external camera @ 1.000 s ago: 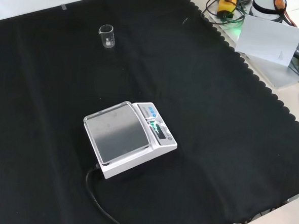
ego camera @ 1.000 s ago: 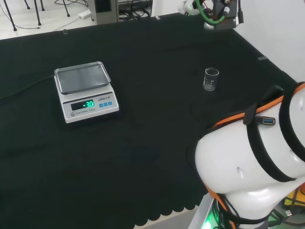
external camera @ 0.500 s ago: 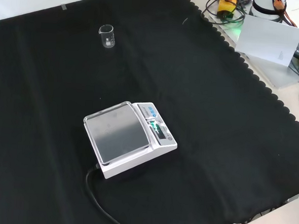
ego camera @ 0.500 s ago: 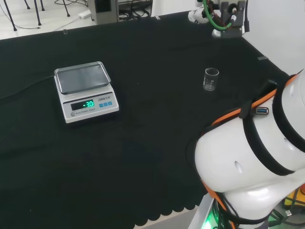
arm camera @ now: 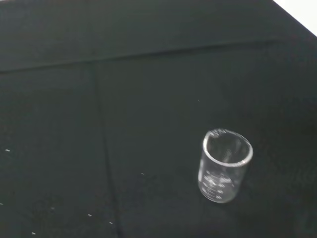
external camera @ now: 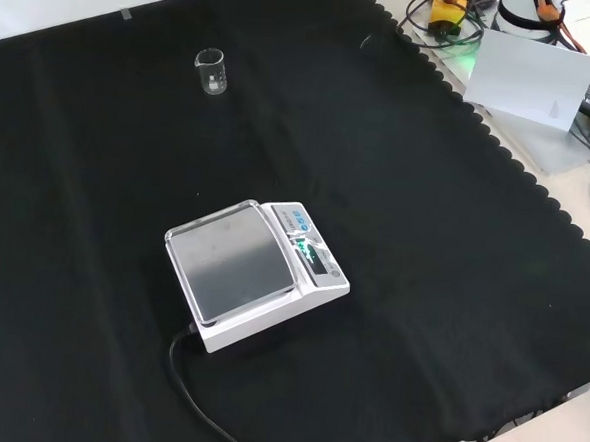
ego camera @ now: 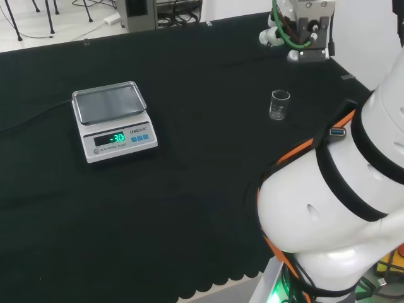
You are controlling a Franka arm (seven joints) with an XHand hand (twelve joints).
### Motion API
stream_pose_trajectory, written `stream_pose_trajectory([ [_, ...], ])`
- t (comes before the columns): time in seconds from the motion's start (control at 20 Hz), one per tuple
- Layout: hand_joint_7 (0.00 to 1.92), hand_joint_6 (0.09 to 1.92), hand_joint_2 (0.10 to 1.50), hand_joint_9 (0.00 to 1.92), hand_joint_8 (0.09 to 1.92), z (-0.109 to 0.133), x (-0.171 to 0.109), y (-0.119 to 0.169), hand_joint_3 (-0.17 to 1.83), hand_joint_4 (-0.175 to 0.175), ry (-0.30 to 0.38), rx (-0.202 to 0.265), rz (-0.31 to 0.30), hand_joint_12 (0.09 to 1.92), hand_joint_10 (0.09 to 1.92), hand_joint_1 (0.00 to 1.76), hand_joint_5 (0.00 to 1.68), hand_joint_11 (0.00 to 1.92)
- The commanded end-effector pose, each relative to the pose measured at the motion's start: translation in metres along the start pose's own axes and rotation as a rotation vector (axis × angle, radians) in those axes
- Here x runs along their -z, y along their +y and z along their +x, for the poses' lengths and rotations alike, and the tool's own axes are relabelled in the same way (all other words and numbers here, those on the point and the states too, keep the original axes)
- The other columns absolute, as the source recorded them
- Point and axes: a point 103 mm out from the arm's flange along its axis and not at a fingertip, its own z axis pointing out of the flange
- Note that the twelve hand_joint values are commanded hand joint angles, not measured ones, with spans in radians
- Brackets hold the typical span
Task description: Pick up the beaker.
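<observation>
Clear beaker point(ego camera: 279, 105) upright on the bench point(ego camera: 202, 189) near its far right edge in the head view, hand point(ego camera: 302, 25) above and beyond it, apart, finger state indiscernible

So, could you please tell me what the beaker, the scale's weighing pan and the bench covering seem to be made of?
The beaker looks like clear glass or plastic: the cloth shows through it, with pale printed marks on its wall. The scale's weighing pan looks like brushed metal, grey with a dull sheen, on a white, probably plastic, body. The bench covering is matte black fabric, with creases and a scalloped edge.
</observation>
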Motion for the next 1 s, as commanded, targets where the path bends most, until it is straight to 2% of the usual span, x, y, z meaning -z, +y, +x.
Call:
stream_pose_trajectory([
  [0.05,0.46,0.67,1.15,0.59,0.71,-0.023,-0.02,0.006,-0.17,-0.065,0.005,-0.038,0.021,1.4,0.78,0.72,0.53,0.22],
  [0.4,0.43,0.65,1.14,0.57,0.71,-0.028,-0.043,0.009,-0.17,-0.061,0.043,-0.046,0.018,1.41,0.78,0.73,0.49,0.21],
  [0.6,0.22,0.45,1.1,0.38,0.71,-0.031,-0.051,0.009,-0.17,-0.038,0.06,-0.056,0.017,1.44,0.82,0.72,0.28,0.12],
  [0.75,0.11,0.34,1.06,0.28,0.69,-0.032,-0.057,0.012,-0.17,-0.027,0.048,-0.056,0.032,1.45,0.83,0.71,0.25,0.08],
  [1.0,0.13,0.3,1.06,0.27,0.69,-0.031,-0.068,0.019,-0.17,-0.026,0.04,-0.043,0.059,1.45,0.83,0.71,0.27,0.07],
])
